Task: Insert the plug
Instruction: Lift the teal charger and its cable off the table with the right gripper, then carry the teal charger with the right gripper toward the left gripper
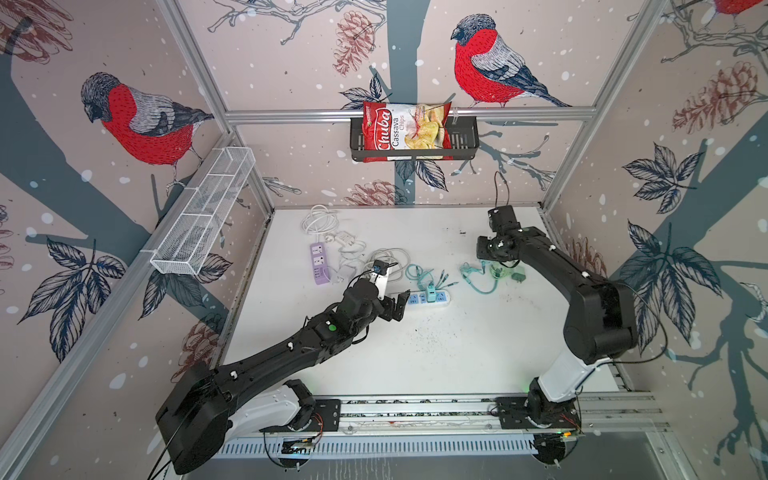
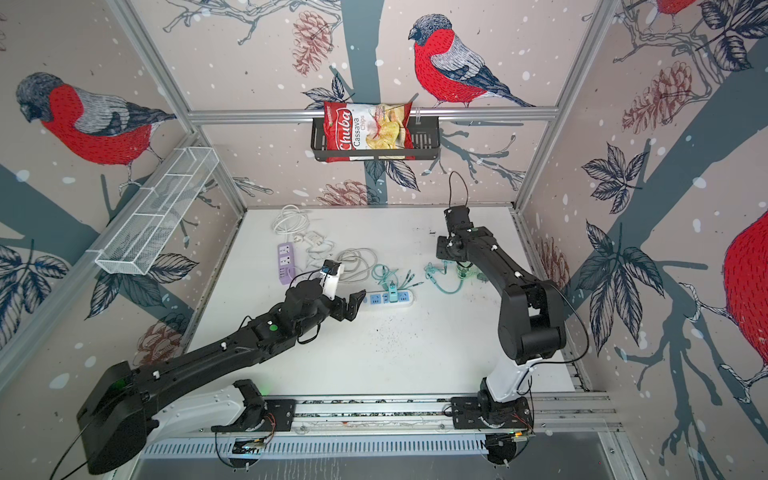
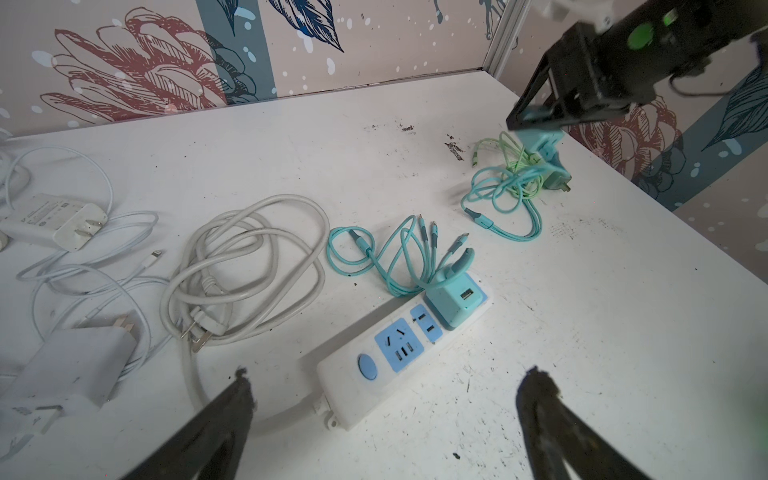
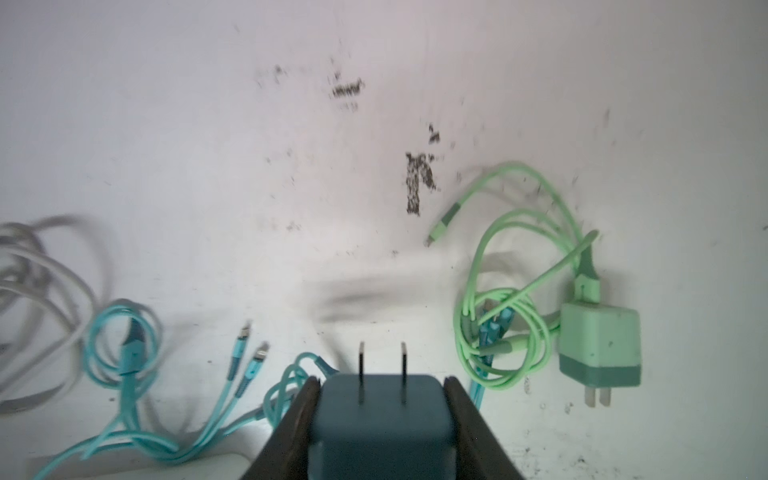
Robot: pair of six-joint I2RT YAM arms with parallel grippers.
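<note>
The plug [image 4: 380, 415] is a blue-teal charger cube with two flat prongs pointing away from the wrist. My right gripper [image 4: 381, 380] is shut on it, one finger pressed to each side. In the left wrist view the plug [image 3: 544, 145] hangs from the right gripper [image 3: 536, 120] well above the table at the far right. The white power strip [image 1: 430, 298] with blue sockets lies mid-table, and a teal charger [image 3: 457, 299] is plugged into its far end. My left gripper [image 3: 388, 374] stands wide open just off the strip's [image 3: 345, 395] near end, holding nothing.
A mint green charger [image 4: 598, 345] with coiled green cable lies beside the held plug. Teal cables [image 3: 503, 203] sprawl between there and the strip. A thick white cord [image 3: 249, 266], white chargers [image 3: 54, 224] and a purple power strip [image 1: 319, 264] lie on the left.
</note>
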